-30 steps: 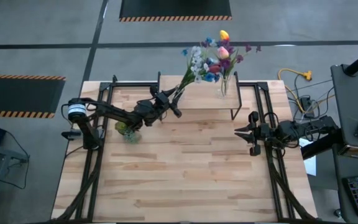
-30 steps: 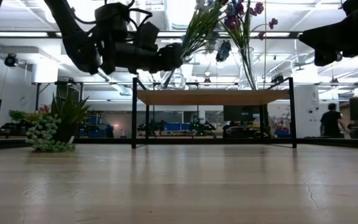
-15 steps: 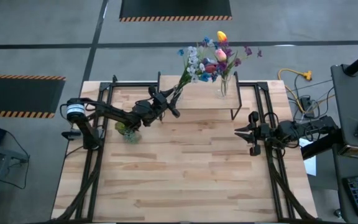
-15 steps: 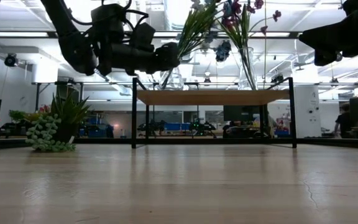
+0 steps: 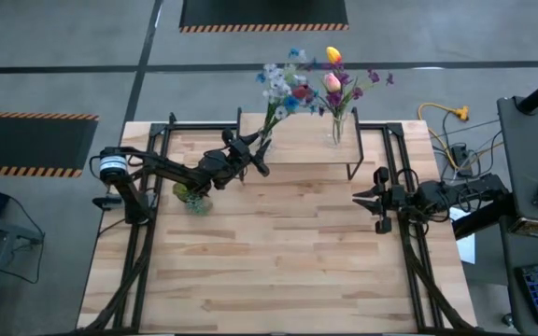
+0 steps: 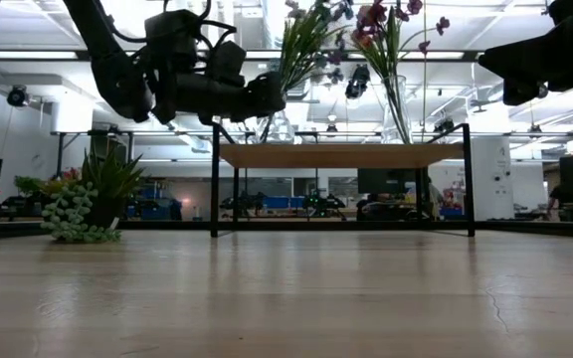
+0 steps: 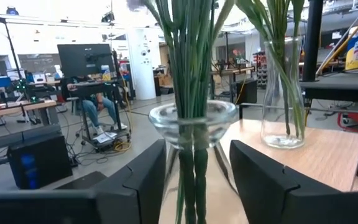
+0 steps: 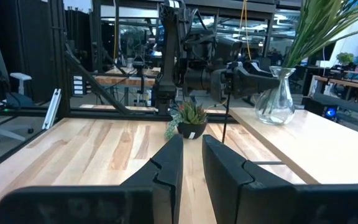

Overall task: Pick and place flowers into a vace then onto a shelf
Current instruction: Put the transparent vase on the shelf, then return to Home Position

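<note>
While the right end effector [image 5: 374, 199] waits over the desk's [image 5: 269, 271] right side, its fingers a narrow gap apart and holding nothing, we see the left end effector [image 5: 261, 155] at the shelf's [image 5: 311, 149] left end. Its fingers sit on either side of a round glass vase [image 7: 193, 121] at the neck, not yet closed on it. That vase carries green stalks topped with blue and white flowers [image 5: 276, 82], and it stands on the left part of the shelf top. A second, taller vase [image 7: 283, 93] stands on the right part of the shelf, apart from the first, with pink, yellow and purple blooms [image 5: 337, 77]. A small potted plant [image 5: 191, 196] sits on the desk below the left arm.
</note>
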Controlling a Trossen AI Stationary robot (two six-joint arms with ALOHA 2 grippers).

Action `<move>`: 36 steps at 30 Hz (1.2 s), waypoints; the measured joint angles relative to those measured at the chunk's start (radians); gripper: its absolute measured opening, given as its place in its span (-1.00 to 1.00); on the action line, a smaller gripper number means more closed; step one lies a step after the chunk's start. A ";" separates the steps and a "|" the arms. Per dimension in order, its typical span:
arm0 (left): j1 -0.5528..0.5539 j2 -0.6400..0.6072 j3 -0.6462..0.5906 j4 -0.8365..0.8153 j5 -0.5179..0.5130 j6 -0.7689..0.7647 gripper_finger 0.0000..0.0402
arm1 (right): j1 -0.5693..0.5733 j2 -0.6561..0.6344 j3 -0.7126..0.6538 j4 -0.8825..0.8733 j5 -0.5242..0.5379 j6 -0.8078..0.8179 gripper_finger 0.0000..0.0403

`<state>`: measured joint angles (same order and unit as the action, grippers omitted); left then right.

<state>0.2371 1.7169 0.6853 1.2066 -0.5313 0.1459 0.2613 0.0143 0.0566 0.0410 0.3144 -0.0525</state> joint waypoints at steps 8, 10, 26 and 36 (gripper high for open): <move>0.000 0.000 -0.002 -0.014 0.002 0.013 -0.03 | 0.000 0.000 0.000 0.000 0.000 0.000 -0.74; -0.001 -0.004 -0.005 -0.016 0.003 0.020 -0.01 | 0.000 0.000 0.000 0.000 0.000 0.000 -0.74; -0.002 -0.149 -0.147 -0.021 0.055 -0.016 0.00 | 0.000 0.000 0.000 0.001 0.000 -0.023 -0.74; -0.002 -0.215 -0.159 -0.013 0.059 -0.015 0.00 | 0.000 0.001 0.033 -0.046 0.000 -0.004 -0.74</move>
<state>0.2348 1.5022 0.5266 1.1934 -0.4725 0.1308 0.2615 0.0151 0.0893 -0.0048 0.3141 -0.0562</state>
